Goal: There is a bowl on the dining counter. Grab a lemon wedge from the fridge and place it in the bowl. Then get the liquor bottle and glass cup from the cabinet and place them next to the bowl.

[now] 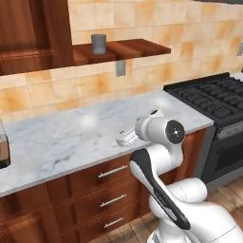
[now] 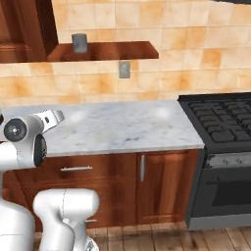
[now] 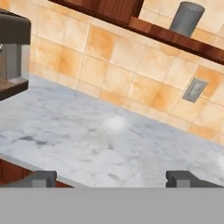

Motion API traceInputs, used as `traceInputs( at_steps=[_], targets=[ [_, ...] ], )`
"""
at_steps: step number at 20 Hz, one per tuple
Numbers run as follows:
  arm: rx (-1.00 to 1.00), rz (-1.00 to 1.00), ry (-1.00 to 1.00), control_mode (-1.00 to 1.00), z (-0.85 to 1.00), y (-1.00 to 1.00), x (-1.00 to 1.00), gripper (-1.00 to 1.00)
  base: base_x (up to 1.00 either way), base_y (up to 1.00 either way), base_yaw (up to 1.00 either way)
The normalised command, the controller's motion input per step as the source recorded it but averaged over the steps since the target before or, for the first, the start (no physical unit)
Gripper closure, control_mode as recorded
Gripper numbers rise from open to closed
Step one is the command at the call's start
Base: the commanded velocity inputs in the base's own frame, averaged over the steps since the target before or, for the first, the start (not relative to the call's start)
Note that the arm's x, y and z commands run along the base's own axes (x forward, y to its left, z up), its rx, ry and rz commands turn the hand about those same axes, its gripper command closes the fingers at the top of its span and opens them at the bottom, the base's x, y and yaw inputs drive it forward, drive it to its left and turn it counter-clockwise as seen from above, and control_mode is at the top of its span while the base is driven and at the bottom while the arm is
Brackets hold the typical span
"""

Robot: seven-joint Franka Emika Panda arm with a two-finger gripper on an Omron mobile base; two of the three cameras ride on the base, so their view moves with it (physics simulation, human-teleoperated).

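My gripper [image 3: 113, 179] is open, its two dark fingertips [image 3: 43, 178] set wide apart with nothing between them. It hovers over the front of a white marble counter [image 1: 71, 137] and points toward the tiled back wall. From the base views the white hand [image 1: 122, 138] [image 2: 55, 116] sits low above the counter's front edge. The bowl, lemon wedge, fridge, liquor bottle and glass cup are out of view. A wooden wall cabinet [image 1: 28, 33] with its door shut hangs at the upper left.
A grey cylindrical canister [image 1: 98, 43] [image 3: 187, 18] stands on a wooden wall shelf [image 1: 133, 48]. A wall outlet [image 1: 120, 68] sits below it. A black gas stove [image 1: 213, 95] [image 2: 220, 117] adjoins the counter on the right. A dark coffee machine [image 3: 13, 48] stands far left. Drawers [image 1: 111, 173] run under the counter.
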Motion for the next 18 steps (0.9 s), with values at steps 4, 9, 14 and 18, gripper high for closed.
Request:
traceInputs(
  at_steps=[4,9,14,18],
  targets=[
    [0.00,0.00,0.00,1.00,0.00,0.00,0.00,-1.00,1.00,-0.48,0.25],
    [0.00,0.00,0.00,1.00,0.00,0.00,0.00,-1.00,0.82,-0.57,0.29],
    [0.00,0.02,0.02,-1.00,-0.04,0.00,0.10,-1.00,0.62,-0.18,0.22],
    [-0.07,0.12,0.02,-1.00,0.13,0.00,-0.15,-1.00,0.00,0.00,0.00]
  ],
)
